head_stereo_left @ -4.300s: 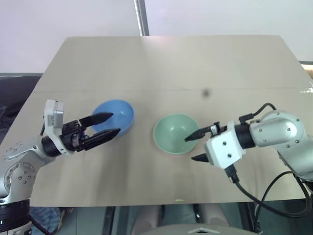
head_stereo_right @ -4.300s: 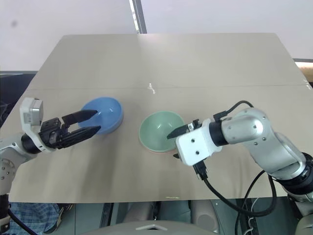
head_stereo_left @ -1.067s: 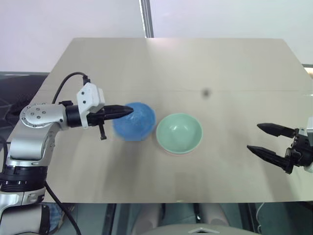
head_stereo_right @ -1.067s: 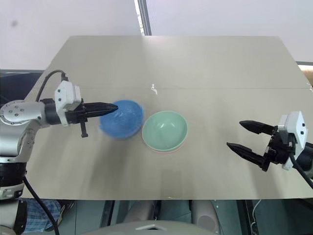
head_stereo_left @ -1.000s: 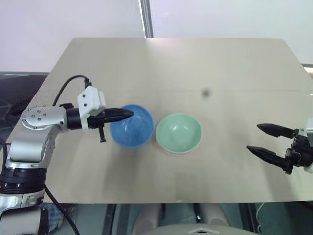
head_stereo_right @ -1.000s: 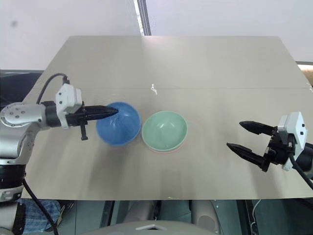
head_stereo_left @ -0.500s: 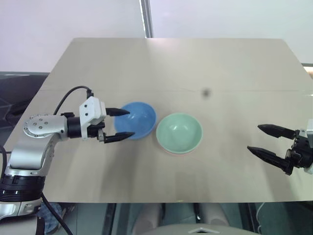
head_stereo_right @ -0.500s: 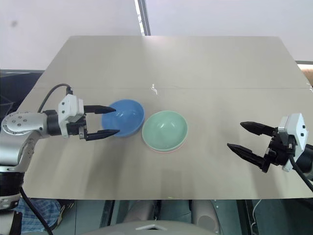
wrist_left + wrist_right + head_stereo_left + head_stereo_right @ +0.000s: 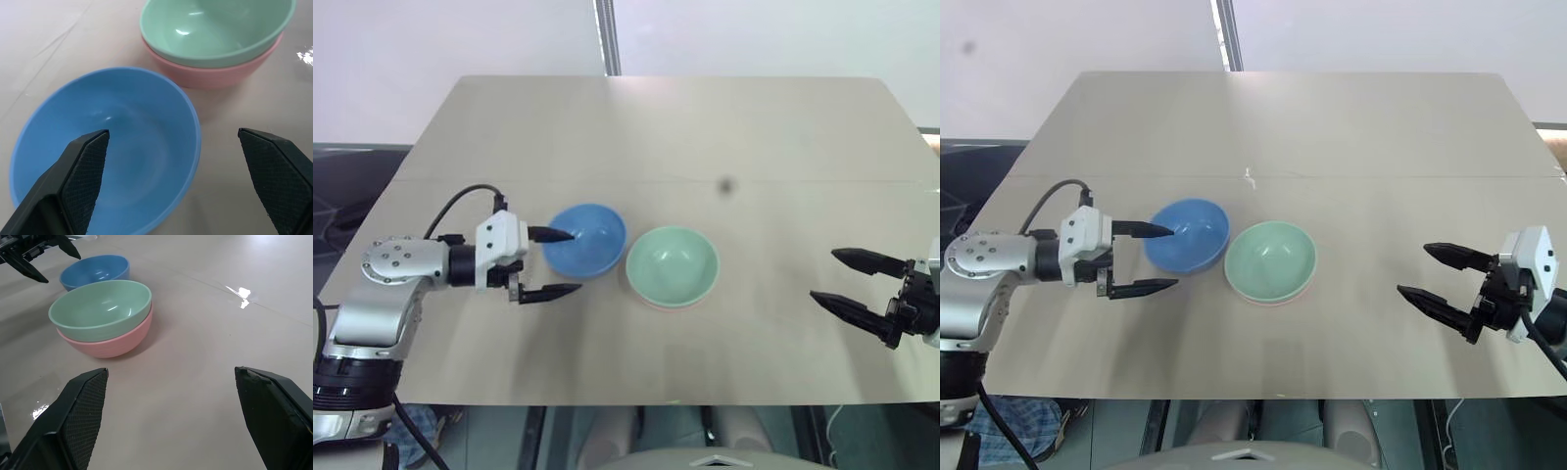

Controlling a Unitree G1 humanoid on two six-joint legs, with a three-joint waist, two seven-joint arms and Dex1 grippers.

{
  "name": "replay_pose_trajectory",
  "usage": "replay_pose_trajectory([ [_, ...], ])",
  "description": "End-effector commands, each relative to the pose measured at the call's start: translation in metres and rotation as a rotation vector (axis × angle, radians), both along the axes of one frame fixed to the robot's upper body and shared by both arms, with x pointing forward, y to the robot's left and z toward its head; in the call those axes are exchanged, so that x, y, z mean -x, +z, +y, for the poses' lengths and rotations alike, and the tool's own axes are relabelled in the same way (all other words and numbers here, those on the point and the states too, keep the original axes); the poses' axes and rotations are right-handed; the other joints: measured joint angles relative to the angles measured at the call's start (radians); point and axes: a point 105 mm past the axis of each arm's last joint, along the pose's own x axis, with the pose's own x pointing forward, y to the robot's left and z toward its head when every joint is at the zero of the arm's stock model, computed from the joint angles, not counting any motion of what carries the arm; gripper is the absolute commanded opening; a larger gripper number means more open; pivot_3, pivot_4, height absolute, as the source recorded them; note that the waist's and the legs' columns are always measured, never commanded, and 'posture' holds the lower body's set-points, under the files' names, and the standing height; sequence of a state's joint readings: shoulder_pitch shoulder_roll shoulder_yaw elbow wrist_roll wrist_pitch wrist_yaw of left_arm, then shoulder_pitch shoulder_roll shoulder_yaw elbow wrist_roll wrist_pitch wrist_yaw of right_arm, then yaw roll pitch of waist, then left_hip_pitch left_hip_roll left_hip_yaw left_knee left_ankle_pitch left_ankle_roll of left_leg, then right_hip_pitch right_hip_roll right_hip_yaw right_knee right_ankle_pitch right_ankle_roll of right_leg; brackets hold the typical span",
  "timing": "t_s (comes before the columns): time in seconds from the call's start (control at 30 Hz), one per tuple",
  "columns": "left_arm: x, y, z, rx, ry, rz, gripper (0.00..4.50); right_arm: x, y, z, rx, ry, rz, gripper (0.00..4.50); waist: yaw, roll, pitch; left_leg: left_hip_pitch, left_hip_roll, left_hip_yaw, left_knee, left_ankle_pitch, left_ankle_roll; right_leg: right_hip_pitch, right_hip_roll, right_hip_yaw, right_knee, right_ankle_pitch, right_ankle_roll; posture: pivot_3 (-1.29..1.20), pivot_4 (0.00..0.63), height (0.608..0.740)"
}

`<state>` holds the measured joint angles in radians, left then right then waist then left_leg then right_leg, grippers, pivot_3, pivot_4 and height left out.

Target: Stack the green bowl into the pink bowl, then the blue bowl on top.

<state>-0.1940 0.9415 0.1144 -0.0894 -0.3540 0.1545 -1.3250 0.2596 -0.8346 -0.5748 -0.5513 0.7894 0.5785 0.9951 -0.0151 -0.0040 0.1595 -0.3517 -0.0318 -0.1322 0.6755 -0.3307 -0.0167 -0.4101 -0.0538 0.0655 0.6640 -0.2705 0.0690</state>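
The green bowl (image 9: 672,266) sits nested inside the pink bowl (image 9: 110,342) at the middle of the table. Just left of that stack, the blue bowl (image 9: 587,240) rests upright on the table, close to the stack. My left gripper (image 9: 576,261) is open at the blue bowl's left side. One of its fingers (image 9: 83,166) reaches over the rim, the other lies off the bowl's near side, and it holds nothing. Far to the right, my right gripper (image 9: 822,275) is open and empty, pointing toward the stack.
The tan table (image 9: 705,127) has a faint seam running across it behind the bowls. A metal pole (image 9: 605,39) stands behind the far edge. The table's front edge lies well below both grippers in the view.
My left gripper was shut on the blue bowl's rim with the bowl tipped up. It has opened, and the bowl now rests flat. The right gripper has moved away from the green bowl.
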Motion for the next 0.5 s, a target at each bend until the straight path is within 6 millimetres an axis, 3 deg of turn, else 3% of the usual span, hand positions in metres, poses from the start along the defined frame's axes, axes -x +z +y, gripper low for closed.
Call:
replay_pose_trajectory([
  [0.03, 0.001, -0.009, 0.008, -0.082, 0.001, 0.003, 4.46, 0.001, 0.008, 0.0, 0.016, 0.001, -0.048, 4.5, 0.0, 0.0, 0.0, 0.0, 0.0, 0.0, 0.0, 0.0, 0.0, 0.0, 0.0, 0.0, 0.0, 0.0, 0.0, 0.0, 0.15, 0.74],
  [0.27, -0.004, -0.012, 0.011, -0.103, -0.005, -0.045, 4.46, 0.003, 0.008, 0.0, 0.016, -0.003, -0.049, 4.5, 0.001, 0.0, 0.0, 0.0, 0.0, 0.0, 0.0, 0.0, 0.0, 0.0, 0.0, 0.0, 0.0, 0.0, 0.0, 0.0, 0.15, 0.74],
  [0.37, -0.01, -0.008, 0.009, -0.08, 0.001, -0.084, 3.69, 0.003, 0.008, 0.001, 0.015, -0.005, -0.049, 4.5, 0.001, 0.0, 0.0, 0.0, 0.0, 0.0, 0.0, 0.0, 0.0, 0.0, 0.0, 0.0, 0.0, 0.0, 0.0, 0.0, 0.15, 0.74],
  [0.5, -0.012, -0.008, 0.007, -0.081, -0.005, -0.091, 1.61, 0.003, 0.007, 0.001, 0.015, -0.006, -0.05, 4.5, 0.0, 0.0, 0.0, 0.0, 0.0, 0.0, 0.0, 0.0, 0.0, 0.0, 0.0, 0.0, 0.0, 0.0, 0.0, 0.0, 0.15, 0.74],
])
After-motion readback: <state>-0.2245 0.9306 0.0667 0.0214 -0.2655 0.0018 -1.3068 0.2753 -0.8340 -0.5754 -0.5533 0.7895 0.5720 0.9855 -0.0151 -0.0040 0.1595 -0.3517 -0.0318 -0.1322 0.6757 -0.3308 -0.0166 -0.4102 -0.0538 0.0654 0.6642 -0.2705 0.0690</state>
